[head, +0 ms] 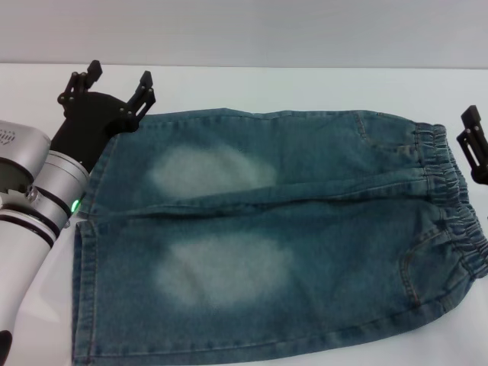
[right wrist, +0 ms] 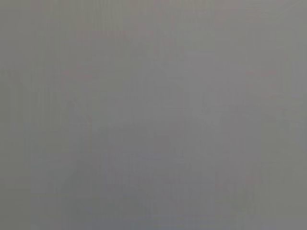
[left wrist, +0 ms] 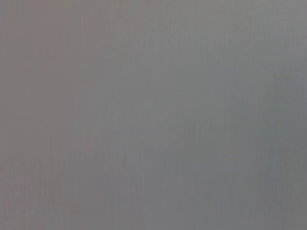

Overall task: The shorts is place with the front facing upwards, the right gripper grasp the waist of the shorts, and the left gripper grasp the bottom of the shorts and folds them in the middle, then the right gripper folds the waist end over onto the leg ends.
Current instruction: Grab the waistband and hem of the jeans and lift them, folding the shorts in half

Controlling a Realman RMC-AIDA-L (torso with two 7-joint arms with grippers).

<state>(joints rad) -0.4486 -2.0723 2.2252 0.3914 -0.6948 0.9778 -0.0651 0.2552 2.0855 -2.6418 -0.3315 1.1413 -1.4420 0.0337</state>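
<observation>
Denim shorts (head: 274, 236) are spread flat on the white desk (head: 305, 84). The left claw (head: 118, 84) is held wide at the far leg hem (head: 90, 221); it should be lowered squarely over the edge. The right claw (head: 474, 141) is seen beside the elastic waist (head: 457, 206); it is open.

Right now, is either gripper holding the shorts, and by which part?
Nothing is held. The left gripper is open by the leg ends; the right gripper sits beside the waist.
</observation>
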